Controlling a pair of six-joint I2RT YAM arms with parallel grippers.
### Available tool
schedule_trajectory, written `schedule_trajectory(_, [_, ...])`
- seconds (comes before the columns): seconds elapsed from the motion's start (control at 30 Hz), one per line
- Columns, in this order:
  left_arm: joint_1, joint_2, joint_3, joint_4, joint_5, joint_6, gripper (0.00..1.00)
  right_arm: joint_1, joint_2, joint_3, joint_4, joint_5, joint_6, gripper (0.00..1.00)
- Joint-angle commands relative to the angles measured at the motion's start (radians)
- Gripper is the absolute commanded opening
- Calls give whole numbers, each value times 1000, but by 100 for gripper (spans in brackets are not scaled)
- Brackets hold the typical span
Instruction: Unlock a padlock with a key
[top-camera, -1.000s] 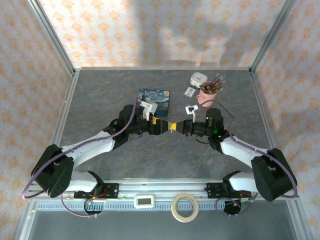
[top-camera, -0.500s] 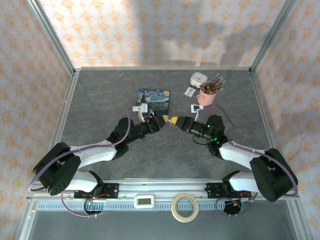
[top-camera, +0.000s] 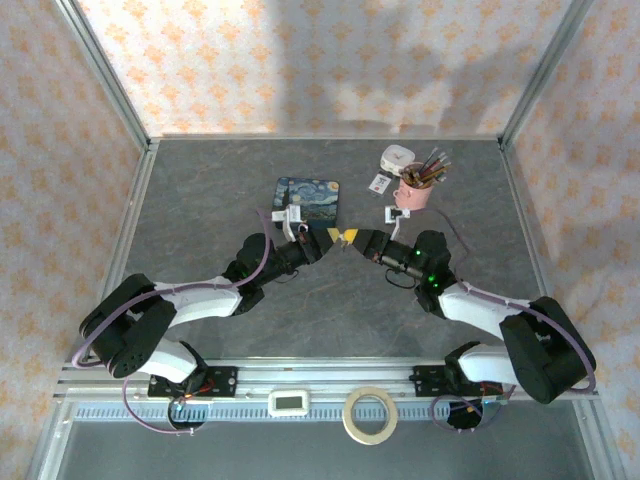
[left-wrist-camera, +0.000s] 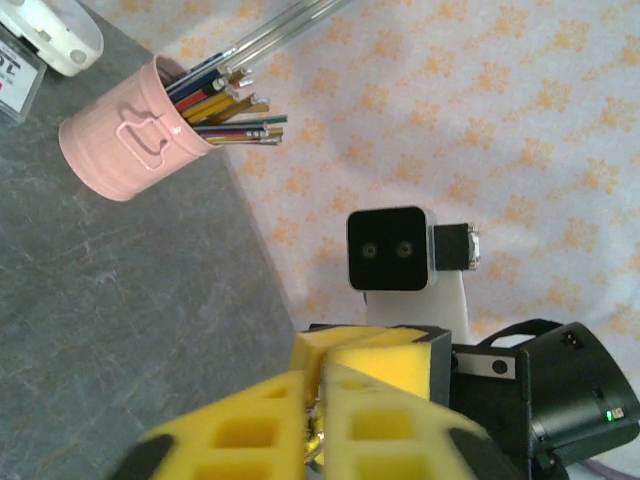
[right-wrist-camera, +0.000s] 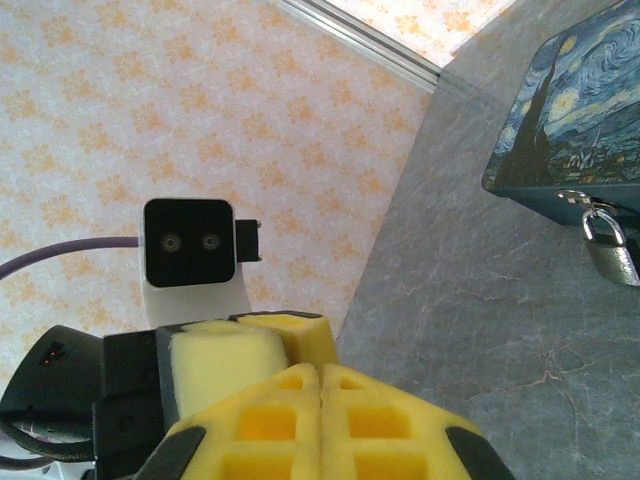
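Yellow foam meets yellow foam just off the near right corner of the starry-night tin (top-camera: 307, 197): my left hand (top-camera: 327, 236) and my right hand (top-camera: 351, 238) are tip to tip above the desk (top-camera: 200, 200). A second ago they met with my left fingers still wide open, further from the tin, toward my bases. Since then both arms have swung the meeting point up to the tin's corner, and the tips have stayed together all the way.

My left fingers are clenched to a narrow slit. The left wrist view shows a small brassy glint in that slit, which I take to be the key (left-wrist-camera: 316, 437), though little of it shows. My right fingers are pressed flat together, and I cannot see anything between them.

The padlock (right-wrist-camera: 612, 255) hangs from the clasp on the tin's side wall, its shackle through the clasp and seemingly not sprung. From my right wrist it sits off to the side of my fingers, apart from them. The pink cup (left-wrist-camera: 125, 150) of pencils stands beyond the tin's right side, clear of both hands.

As I judge it, the move has closed my left fingers on the key and brought it nearer the lock. The key is not yet in the keyhole, and one hand must break away to steady the padlock first.
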Motion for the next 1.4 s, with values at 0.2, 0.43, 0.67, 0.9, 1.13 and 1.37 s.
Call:
schedule_trajectory(0.2, [-7,-4,38,29,15,43,0,9,-39,24,-52,-6,-92,25])
schedule_trajectory(0.43, [-8,-32,57,-82,55,120,0,-7,-49,57,-108,-81,-180,36])
schedule_trajectory(0.67, [-8,-36,53,-70,67,115,0,-7,4,35,-3,-149,-139,24])
schedule_trajectory(0.9, [-7,-52,47,-82,50,120,0,-7,-5,20,-7,-140,-144,10])
schedule_trajectory(1.13, [-6,-58,43,-77,42,116,0,-8,-1,18,-4,-135,-147,0])
schedule_trajectory(1.37, [78,-117,-22,-241,-127,168,67,-8,-15,18,-100,-50,-203,0])
